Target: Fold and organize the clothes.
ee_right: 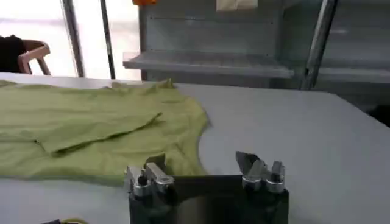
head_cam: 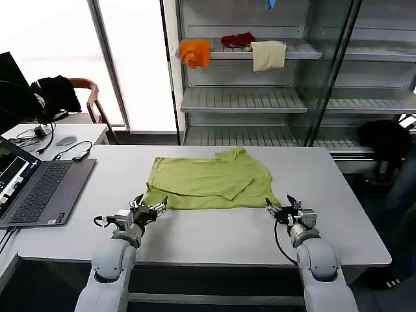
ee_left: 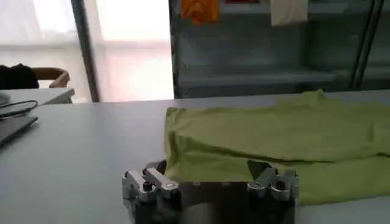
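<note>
I've got both arms low at the near edge of the table [head_cam: 214, 240], one at each bottom corner of the lime-green T-shirt [head_cam: 208, 181].

Left gripper [head_cam: 156, 207]: jaws spread wide, nothing clamped. In the left wrist view the fingers [ee_left: 263, 173] sit right at the shirt's near edge, one finger over the cloth edge, the other over bare tabletop just beside the corner. Can't tell if the tips actually touch fabric.

Right gripper [head_cam: 281, 208]: jaws also wide apart, holding nothing. In the right wrist view one finger [ee_right: 149, 173] sits at the edge by the shirt's corner, the other is out over bare table. Contact w/ cloth unclear here too.

Shirt lies flat mid-table, already partly folded: a sleeve or side flap is turned in over the body, collar toward the right end. It's crumpled a bit at the far right corner.

Around it: open laptop [head_cam: 36, 188] on the table's left end, well apart from the shirt, w/ cables [head_cam: 71, 153] trailing back to a side desk. Behind the table stands a metal shelf unit [head_cam: 260, 97] w/ an orange cloth [head_cam: 195, 52], a red cloth [head_cam: 237, 40] and a cream cloth [head_cam: 268, 55] draped on an upper shelf. A chair w/ a black garment [head_cam: 55, 94] is at far left. Nothing sits btw the grippers and the shirt.
</note>
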Tool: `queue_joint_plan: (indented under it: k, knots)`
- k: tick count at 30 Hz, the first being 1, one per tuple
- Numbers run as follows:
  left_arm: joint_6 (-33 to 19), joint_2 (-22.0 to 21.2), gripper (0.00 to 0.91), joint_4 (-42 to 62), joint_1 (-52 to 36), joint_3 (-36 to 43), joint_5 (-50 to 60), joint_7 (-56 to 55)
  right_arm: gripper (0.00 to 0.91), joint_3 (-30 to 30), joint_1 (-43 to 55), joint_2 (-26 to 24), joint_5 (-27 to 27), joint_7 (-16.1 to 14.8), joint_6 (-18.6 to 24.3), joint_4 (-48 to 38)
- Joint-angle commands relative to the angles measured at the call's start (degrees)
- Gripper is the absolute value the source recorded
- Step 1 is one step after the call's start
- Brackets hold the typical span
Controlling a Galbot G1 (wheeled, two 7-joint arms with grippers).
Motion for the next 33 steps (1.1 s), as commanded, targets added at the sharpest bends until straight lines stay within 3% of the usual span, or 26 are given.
queue_joint_plan:
  k: [1, 3, 6, 7, 9, 12, 33]
  knots:
    - [0.04, 0.06, 0.907, 0.19, 0.55, -0.43, 0.8, 0.08, 0.413, 0.49, -1.61, -0.55, 0.23, -0.34, 0.14, -0.25]
    - [0.03, 0.06, 0.846, 0.25, 0.64, -0.6, 0.79, 0.12, 0.212, 0.19, -1.3, -0.34, -0.33, -0.61, 0.24, -0.69]
    - [0.05, 0.16, 0.564, 0.22, 0.87, -0.78, 0.78, 0.32, 0.03, -0.25, -0.95, -0.02, -1.02, -0.77, 0.33, -1.29]
    - [0.06, 0.18, 0.504, 0.23, 0.91, -0.85, 0.76, 0.31, 0.01, -0.38, -0.89, 0.12, -1.21, -0.86, 0.39, -1.38]
    - [0.05, 0.19, 0.202, 0.12, 1.15, -1.02, 0.75, 0.59, 0.0, -0.61, -0.78, 0.27, -1.41, -1.01, 0.47, -1.43]
    - [0.15, 0.32, 0.01, -0.07, 1.47, -1.13, 0.7, 0.89, 0.0, -0.87, -0.66, 0.32, -1.58, -1.1, 0.49, -1.28]
    - [0.54, 0.8, 0.0, -0.12, 2.51, -1.1, 0.88, 2.34, 0.0, -0.58, -1.92, 0.15, -1.04, -1.76, 0.44, 1.26]
